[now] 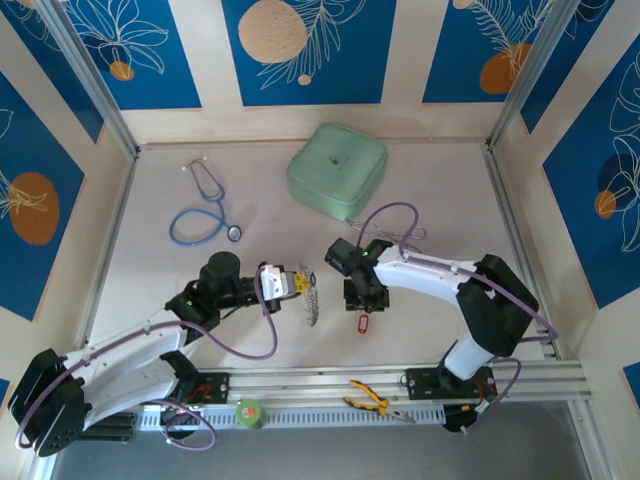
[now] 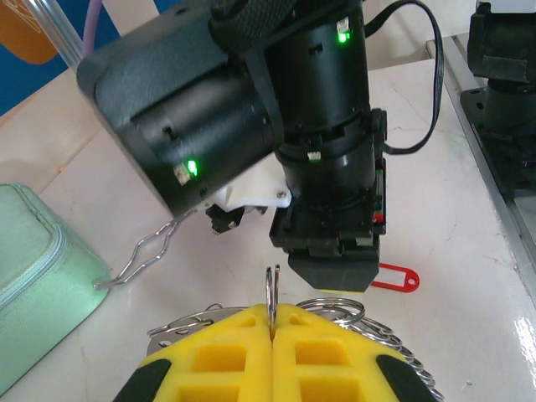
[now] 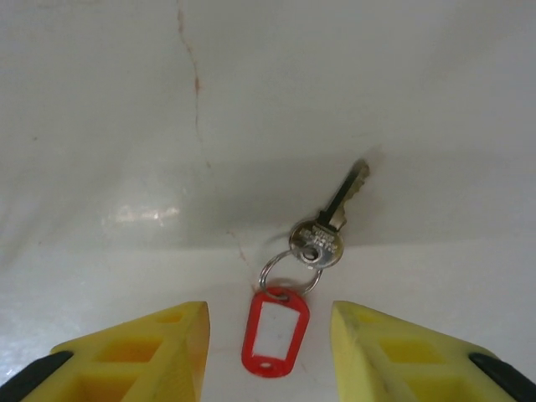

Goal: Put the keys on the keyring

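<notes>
A silver key with a red oblong tag lies flat on the table. My right gripper hangs over it, open, one yellow finger on each side of the tag and nothing held. From above, that gripper points down with the tag just in front of it. My left gripper is shut on the keyring, pinching one thin ring upright between its yellow fingers. The keyring's other rings spread under the fingers. From above, the left gripper holds the keyring just left of the right gripper.
A mint green case sits at the back, with a bent silver wire clip in front of it. A blue stethoscope lies back left. Yellow-handled pliers and a green tape roll rest on the front rail.
</notes>
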